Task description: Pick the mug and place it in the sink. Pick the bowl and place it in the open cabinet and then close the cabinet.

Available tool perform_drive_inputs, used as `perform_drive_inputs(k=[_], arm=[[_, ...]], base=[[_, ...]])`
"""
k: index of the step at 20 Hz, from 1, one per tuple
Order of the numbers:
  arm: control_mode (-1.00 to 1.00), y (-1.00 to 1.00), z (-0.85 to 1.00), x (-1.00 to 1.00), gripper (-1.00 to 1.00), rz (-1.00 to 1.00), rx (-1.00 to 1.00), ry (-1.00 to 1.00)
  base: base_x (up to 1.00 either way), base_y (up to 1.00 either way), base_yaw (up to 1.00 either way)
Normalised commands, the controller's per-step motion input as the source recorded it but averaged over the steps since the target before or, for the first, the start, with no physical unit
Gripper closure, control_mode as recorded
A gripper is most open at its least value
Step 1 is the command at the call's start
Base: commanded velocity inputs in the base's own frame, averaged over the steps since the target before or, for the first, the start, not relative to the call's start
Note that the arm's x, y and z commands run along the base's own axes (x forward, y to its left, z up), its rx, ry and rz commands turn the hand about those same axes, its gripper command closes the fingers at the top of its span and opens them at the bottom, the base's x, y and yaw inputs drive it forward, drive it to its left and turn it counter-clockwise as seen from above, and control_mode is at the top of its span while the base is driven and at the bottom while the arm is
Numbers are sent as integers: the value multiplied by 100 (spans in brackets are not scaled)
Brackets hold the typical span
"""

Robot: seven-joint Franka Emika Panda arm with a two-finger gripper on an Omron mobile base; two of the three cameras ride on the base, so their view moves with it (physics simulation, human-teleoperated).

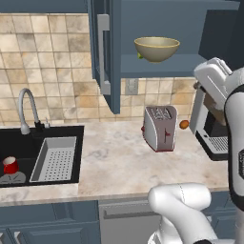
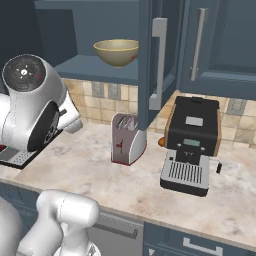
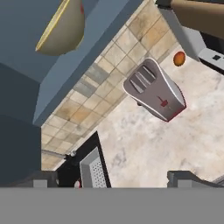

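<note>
Pincer spread wide, empty, fingertips low in the hand view. Bowl upright on the shelf of the open cabinet, at 12 o'clock above the toaster on the desk. Mug inside the sink, at 9 o'clock from its grey tray.

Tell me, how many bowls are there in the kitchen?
1. The bowl sits on the shelf of the open cabinet, above the toaster. More could be hidden behind the closed cabinet doors.
</note>
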Motion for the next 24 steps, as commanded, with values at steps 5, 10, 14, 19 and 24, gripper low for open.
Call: perform_drive_inputs(k=[5,10,14,19,24], arm=[[-100,8,1,-45,-100,0,-9,-26],[-100,23,19,-28,-100,0,-9,-12],[-100,27,34,-26,-100,0,-11,-8],[-100,19,47,-26,-100,0,-10,-2],[-100,12,52,-29,-100,0,-10,0]], base=[[0,0,0],[0,0,0],[0,0,0],[0,0,0],[0,0,0]])
